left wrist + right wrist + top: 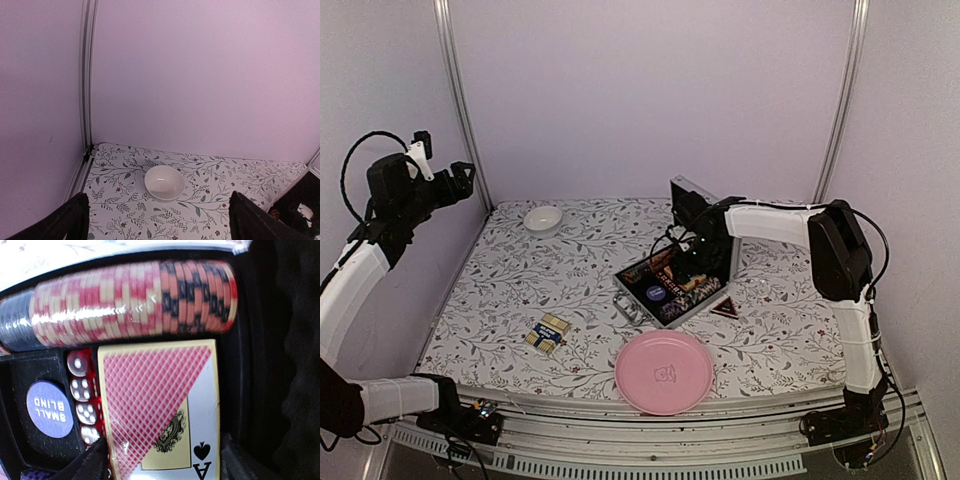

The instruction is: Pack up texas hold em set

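Pink round plastic plate (664,372) sits at the near edge of the floral-print table (520,280), just in front of the silver metal hinged case (672,290), which lies open at the middle-right with its lid standing upright at the far side. The right gripper (692,262) reaches down into the case. Seen from its own wrist, the right gripper (165,460) straddles a red-backed card deck (160,410) showing an ace of spades, and the deck lies flat in a compartment of the black lining (280,365). Its dark fingers (92,462) sit close to the deck's two long sides. Whether they press on it or stand just clear cannot be told.

Beyond the deck, a row of red, cream and black poker chips (130,300) lies on edge in its slot. A column of red dice (82,395) stands between the deck and a round blue button (50,409) marked "SMALL BLIND".

A second, blue-and-gold card deck (548,333) lies on the table, well apart from the case to its left. The left gripper (455,180) hangs high over the table's far left edge. Its wrist view shows the left gripper (160,215) spread wide and holding nothing, above a small white bowl (164,182) near the back corner.
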{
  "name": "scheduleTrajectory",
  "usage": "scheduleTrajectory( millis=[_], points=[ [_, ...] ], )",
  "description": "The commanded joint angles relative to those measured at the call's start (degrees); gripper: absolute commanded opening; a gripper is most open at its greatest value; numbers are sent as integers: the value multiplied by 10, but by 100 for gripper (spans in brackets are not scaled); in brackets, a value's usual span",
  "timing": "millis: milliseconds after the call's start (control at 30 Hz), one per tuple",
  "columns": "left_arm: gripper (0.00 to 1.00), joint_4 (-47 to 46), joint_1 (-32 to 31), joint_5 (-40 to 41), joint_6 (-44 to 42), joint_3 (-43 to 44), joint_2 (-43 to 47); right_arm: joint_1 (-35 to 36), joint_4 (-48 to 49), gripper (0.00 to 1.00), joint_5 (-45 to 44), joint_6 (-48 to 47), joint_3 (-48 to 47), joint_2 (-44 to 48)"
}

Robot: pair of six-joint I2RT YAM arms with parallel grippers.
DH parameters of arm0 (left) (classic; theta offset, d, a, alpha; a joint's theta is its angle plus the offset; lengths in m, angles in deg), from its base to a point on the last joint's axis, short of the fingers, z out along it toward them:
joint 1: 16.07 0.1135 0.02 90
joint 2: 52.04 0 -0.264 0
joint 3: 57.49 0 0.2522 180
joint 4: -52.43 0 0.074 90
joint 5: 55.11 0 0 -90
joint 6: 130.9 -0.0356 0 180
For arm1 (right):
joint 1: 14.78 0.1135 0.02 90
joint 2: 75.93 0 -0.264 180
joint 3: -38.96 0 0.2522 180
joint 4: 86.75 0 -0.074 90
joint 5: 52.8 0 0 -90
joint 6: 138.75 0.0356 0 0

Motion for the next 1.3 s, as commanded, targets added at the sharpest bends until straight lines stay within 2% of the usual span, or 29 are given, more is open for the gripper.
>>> scheduleTrajectory(
  millis=[0, 167, 333, 467, 1267],
  points=[
    [97, -4, 5, -5, 0, 1, 3, -3, 40, 80, -7, 5, -9, 40],
    [97, -4, 5, -4, 1, 0, 2, -2, 37, 82, 0, 15, -2, 61],
    [97, -4, 5, -6, 1, 1, 2, 0, 39, 60, -2, 39, 17, 66],
    [97, -4, 5, -7, 1, 1, 3, 1, 42, 52, -8, 56, 36, 62],
    [97, -8, 5, -15, 5, -2, 2, 0, 69, 33, -9, 79, 59, 9]
  ],
)
